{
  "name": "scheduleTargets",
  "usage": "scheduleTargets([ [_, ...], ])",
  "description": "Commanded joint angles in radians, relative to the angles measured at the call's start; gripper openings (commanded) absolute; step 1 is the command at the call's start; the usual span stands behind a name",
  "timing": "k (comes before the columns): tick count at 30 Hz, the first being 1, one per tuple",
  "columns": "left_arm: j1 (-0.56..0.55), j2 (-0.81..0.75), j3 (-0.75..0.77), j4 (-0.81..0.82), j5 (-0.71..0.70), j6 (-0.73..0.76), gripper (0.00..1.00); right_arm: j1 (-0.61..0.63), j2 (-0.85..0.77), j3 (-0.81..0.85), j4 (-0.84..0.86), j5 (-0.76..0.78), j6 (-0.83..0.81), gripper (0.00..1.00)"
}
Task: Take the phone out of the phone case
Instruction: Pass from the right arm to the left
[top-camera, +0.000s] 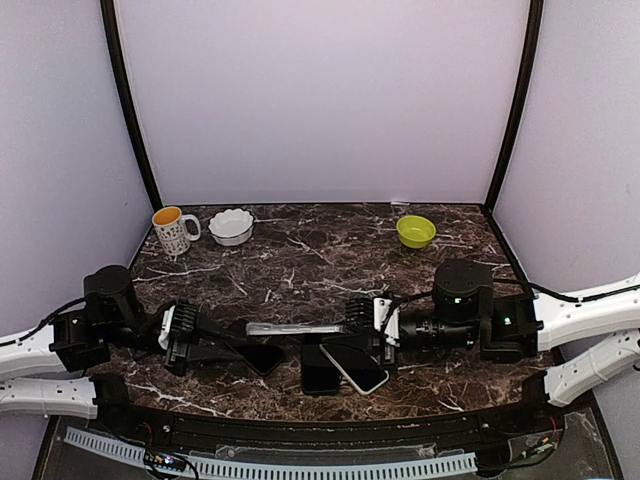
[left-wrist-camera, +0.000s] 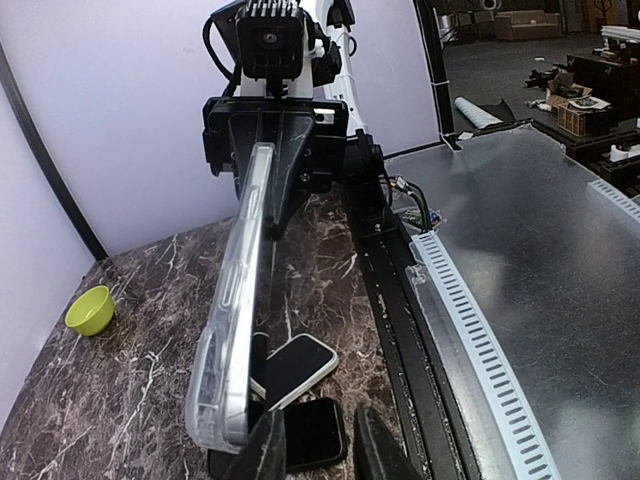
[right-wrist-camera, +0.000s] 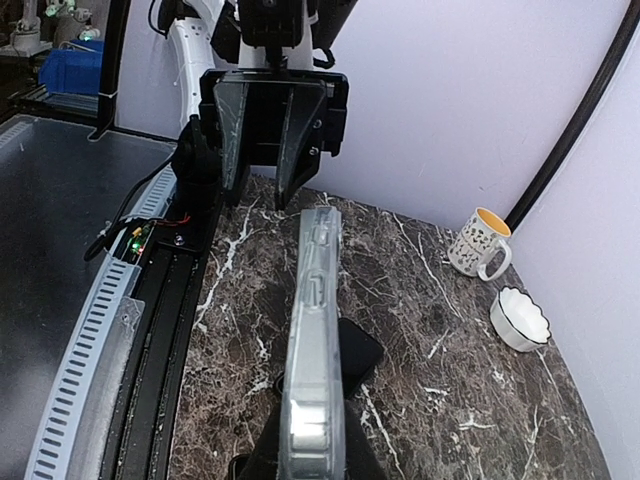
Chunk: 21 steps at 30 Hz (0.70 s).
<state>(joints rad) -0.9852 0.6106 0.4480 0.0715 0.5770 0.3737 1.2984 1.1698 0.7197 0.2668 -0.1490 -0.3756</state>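
A clear phone case (right-wrist-camera: 316, 330) hangs edge-on above the table, and my right gripper (right-wrist-camera: 312, 458) is shut on one end of it. It looks see-through along its length (left-wrist-camera: 240, 270). In the top view the case (top-camera: 295, 328) reaches left toward my left gripper (top-camera: 258, 352). My left gripper (left-wrist-camera: 316, 425) is open with nothing between its fingers, and the free end of the case lies just outside its left finger (left-wrist-camera: 262, 448). Below, a white-edged phone (left-wrist-camera: 297, 368) and a black phone (left-wrist-camera: 318, 432) lie flat on the marble. Another black phone (right-wrist-camera: 358, 350) shows under the case.
A patterned mug (top-camera: 172, 231) and a white bowl (top-camera: 231, 226) stand at the back left. A green bowl (top-camera: 415, 231) sits at the back right. The two phones (top-camera: 322, 378) (top-camera: 360, 374) lie near the front edge, beside a black rail (left-wrist-camera: 395, 330).
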Motion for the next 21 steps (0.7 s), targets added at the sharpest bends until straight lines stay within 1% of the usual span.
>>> scheduleTargets([
  [1,0.001,-0.002,0.026,0.027,0.020,0.010,0.27,0.005,-0.034,0.020,0.117,-0.062,0.012,0.00],
  [12,0.002,-0.006,0.008,0.029,0.001,0.009,0.27,0.005,-0.036,0.030,0.111,-0.111,0.006,0.00],
  [21,0.002,-0.034,0.014,0.018,-0.015,0.017,0.27,0.005,-0.030,0.040,0.060,-0.078,-0.028,0.00],
])
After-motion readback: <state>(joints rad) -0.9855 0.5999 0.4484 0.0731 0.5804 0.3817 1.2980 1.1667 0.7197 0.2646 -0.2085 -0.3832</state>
